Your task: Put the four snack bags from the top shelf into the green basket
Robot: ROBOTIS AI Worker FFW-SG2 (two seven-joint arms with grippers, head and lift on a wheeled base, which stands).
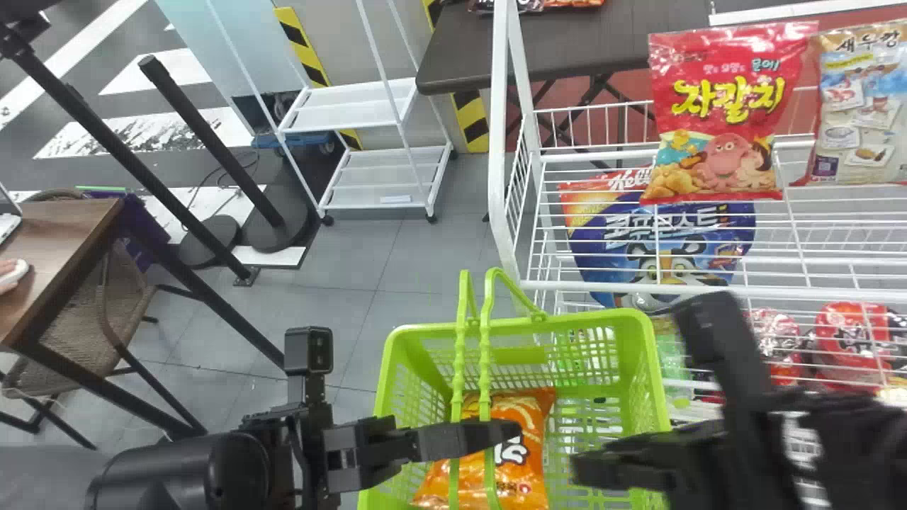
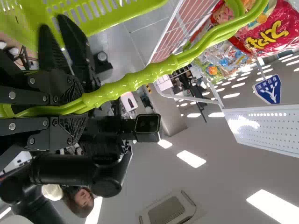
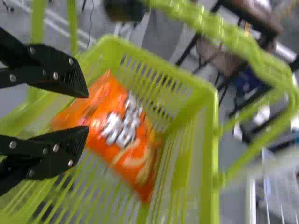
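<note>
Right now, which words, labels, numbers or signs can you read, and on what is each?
"자갈치": red snack bag
"새우깡": beige-and-blue snack bag
"Kell", "푸로스트", both partly obscured: large blue bag
Blurred or partly hidden: orange snack bag
Too small: shield-shaped sign, other small print

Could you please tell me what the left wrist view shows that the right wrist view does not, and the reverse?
Left wrist view, not right: the red bag, the blue sign and ceiling lights.
Right wrist view, not left: the orange bag, lying in the basket.
Both: the basket and its handles.
</note>
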